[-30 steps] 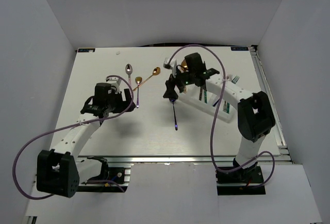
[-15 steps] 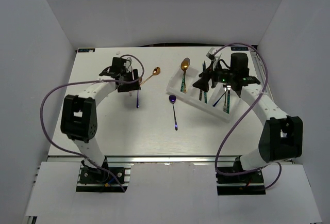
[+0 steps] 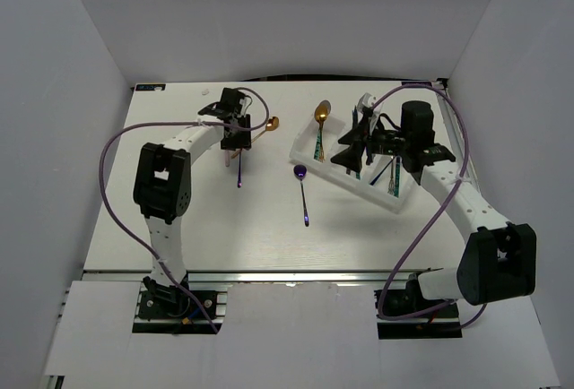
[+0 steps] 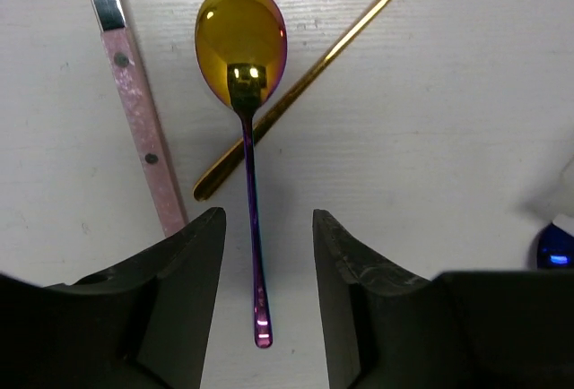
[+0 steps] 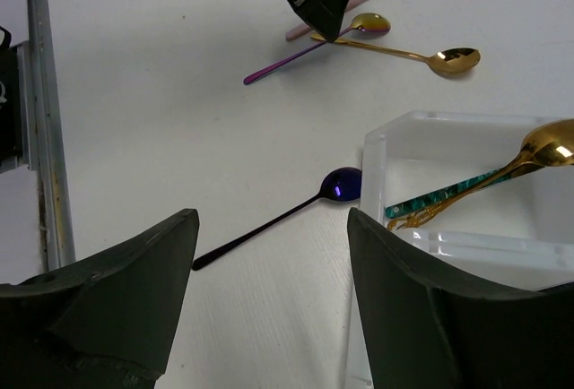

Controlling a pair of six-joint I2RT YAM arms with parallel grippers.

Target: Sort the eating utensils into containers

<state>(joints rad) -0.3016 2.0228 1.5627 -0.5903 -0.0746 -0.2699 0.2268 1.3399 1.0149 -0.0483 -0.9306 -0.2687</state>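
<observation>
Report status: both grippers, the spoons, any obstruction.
Left gripper open, straddling handle of iridescent gold-bowled spoon, not gripped. Right gripper open, empty, by white plastic tray. Slim gold spoon crosses that spoon's neck.

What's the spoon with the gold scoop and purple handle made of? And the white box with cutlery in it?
The spoon looks like polished metal with a coloured coating: its bowl mirrors the light and fades from gold to purple. The box is probably plastic: milky, slightly see-through walls, glossy edges.
</observation>
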